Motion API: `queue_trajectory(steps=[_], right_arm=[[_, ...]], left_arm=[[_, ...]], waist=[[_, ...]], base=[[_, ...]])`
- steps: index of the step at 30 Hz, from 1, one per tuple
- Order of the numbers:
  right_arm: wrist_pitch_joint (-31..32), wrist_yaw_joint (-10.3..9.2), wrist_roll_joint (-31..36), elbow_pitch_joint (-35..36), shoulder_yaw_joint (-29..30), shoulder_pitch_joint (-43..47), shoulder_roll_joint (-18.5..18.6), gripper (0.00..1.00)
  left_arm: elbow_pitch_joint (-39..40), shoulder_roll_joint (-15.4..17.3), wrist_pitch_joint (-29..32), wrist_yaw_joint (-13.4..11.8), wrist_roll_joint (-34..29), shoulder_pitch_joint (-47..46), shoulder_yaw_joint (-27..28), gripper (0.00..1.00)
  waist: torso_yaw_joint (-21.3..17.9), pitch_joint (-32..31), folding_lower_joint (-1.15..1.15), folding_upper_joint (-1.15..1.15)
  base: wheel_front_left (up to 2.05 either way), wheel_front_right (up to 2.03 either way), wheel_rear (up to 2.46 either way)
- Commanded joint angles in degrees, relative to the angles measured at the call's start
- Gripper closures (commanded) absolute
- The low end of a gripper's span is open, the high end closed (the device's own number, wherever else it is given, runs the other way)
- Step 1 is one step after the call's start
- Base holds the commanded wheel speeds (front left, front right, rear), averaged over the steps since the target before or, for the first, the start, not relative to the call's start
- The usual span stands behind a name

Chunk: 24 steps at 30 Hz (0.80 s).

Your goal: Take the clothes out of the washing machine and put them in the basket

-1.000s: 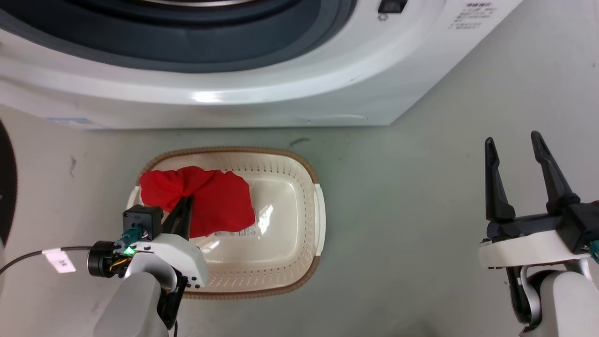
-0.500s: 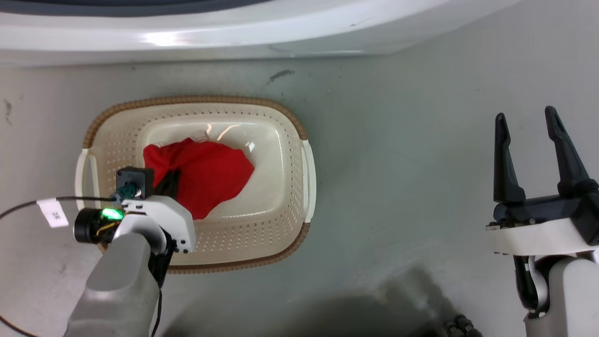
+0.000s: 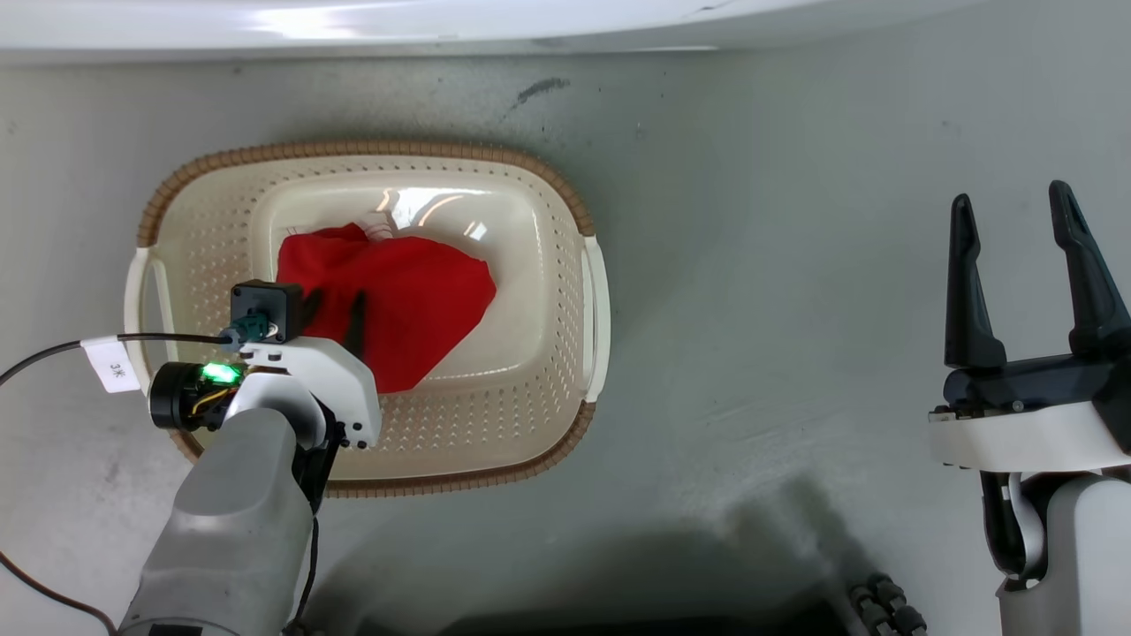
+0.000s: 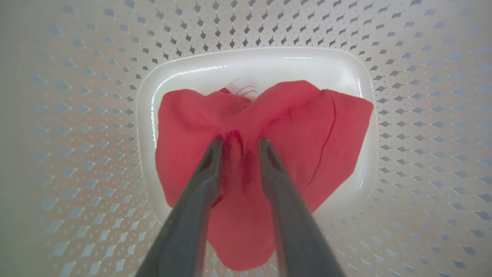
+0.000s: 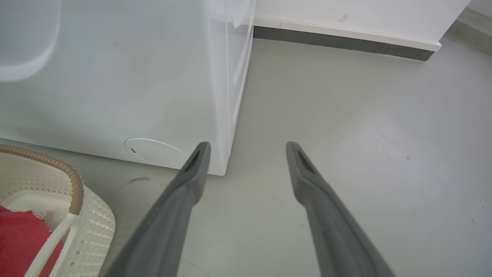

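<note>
Washing machine (image 3: 353, 22): white lower edge along the top.
Basket (image 3: 353, 148): on the floor near it, holding the clothes (image 3: 424, 291), a red heap on its bottom.
Left claw (image 3: 334, 300): over the heap, fingers parted, released. Half a second ago they were pinched together.
Floor (image 3: 751, 265): grey, open room right of the basket.
Right claw (image 3: 1012, 199): spread, empty, well apart.

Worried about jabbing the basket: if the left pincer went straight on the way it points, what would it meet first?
Likely the bright red soft fabric clothes, seemingly right at the tips of the left pincer; the cream-white perforated plastic basket lies beneath them.
</note>
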<state>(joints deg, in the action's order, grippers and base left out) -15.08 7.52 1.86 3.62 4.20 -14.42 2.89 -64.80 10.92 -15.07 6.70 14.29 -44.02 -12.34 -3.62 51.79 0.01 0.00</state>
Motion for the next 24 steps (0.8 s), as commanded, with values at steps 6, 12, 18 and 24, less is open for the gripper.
queue_trajectory(steps=[6, 12, 18, 24], right_arm=[[-0.1, -0.05, -0.7, -2.2, 0.0, -1.1, 0.0, 0.0], [-0.1, -0.05, -1.7, -5.0, 0.4, -0.7, 0.0, 0.0], [-0.1, -0.05, -3.0, -6.9, 0.1, 1.1, 0.0, 0.0], [-0.1, -0.05, -3.5, -8.2, 1.1, 2.9, 0.0, 0.0]], left_arm=[[5.9, 0.5, -0.2, -0.3, -1.2, 3.6, 1.3, 0.0], [13.7, 0.2, -0.2, 0.1, -1.8, 10.0, 4.1, 0.0], [23.5, 0.5, -0.2, 0.6, -3.5, 16.5, 6.0, 0.0], [31.7, -0.3, -0.2, 0.6, -4.7, 21.2, 8.2, 0.0]], waist=[[0.1, -6.2, -0.01, 0.0], [0.3, -14.6, -0.01, 0.0], [0.3, -23.0, -0.01, 0.0], [0.9, -28.7, -0.01, 0.0]], base=[[0.0, 0.0, 0.0], [0.0, 0.0, 0.0], [0.0, 0.0, 0.0], [0.0, 0.0, 0.0]])
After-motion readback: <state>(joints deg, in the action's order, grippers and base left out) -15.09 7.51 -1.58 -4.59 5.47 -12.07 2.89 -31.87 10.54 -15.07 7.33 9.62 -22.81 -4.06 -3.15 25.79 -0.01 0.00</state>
